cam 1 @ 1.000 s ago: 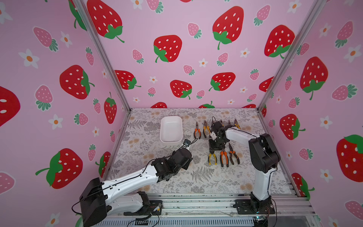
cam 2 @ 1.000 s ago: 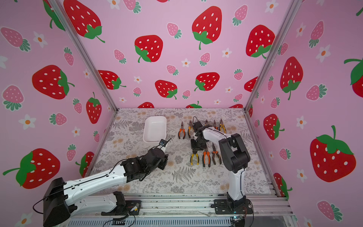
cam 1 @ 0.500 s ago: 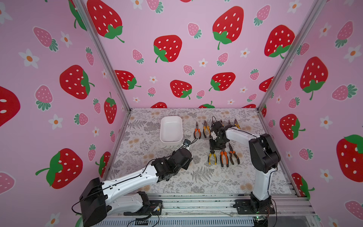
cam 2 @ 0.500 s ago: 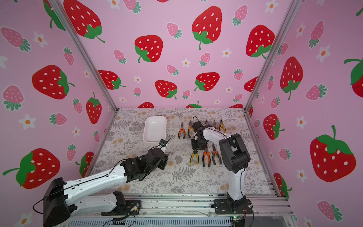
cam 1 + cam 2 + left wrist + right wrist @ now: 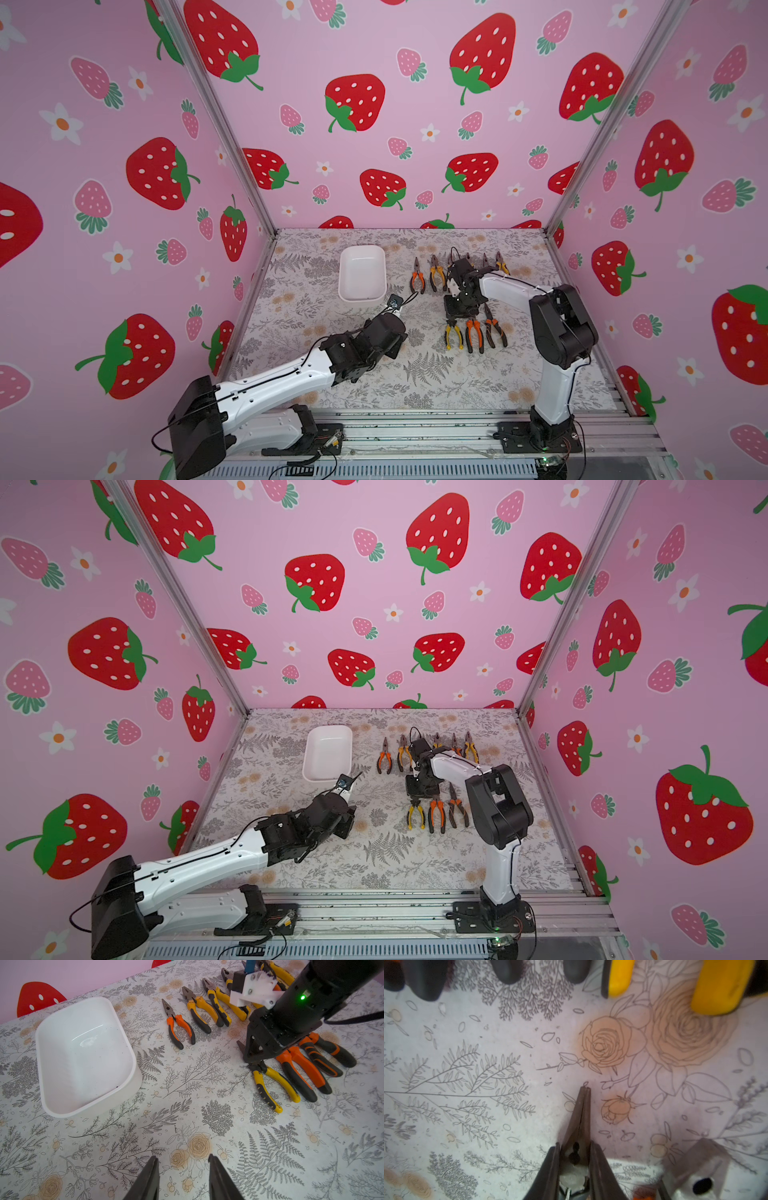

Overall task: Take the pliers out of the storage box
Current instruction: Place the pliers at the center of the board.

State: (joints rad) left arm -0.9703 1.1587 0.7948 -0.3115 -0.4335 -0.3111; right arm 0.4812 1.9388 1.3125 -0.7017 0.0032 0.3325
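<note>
The pliers point(image 5: 474, 337) all lie on the table point(image 5: 415, 386), at 3 o'clock of the box point(image 5: 360, 270), in two rows with their noses toward 12 o'clock. The near row has three pairs: one yellow-handled pair point(image 5: 268, 1084) and two with orange handles. Six pairs show in the far row in a top view. The right arm point(image 5: 557, 328) covers part of that row, so nine pairs can be counted in all.

The right claw point(image 5: 574, 1145) is clamped on the yellow-handled pair at its pivot, one finger against each side of the dark head. The shut nose sticks out ahead, low over the table; whether it touches I cannot tell.

The one white box sits at about 11 o'clock of the table's middle, well apart from both rows.

The left claw point(image 5: 182, 1168) hangs over bare table at about 5 o'clock of the box, between it and the near row. Its two fingers are apart with nothing between them.

Pink walls point(image 5: 374, 174) printed with strawberries close in three sides.
</note>
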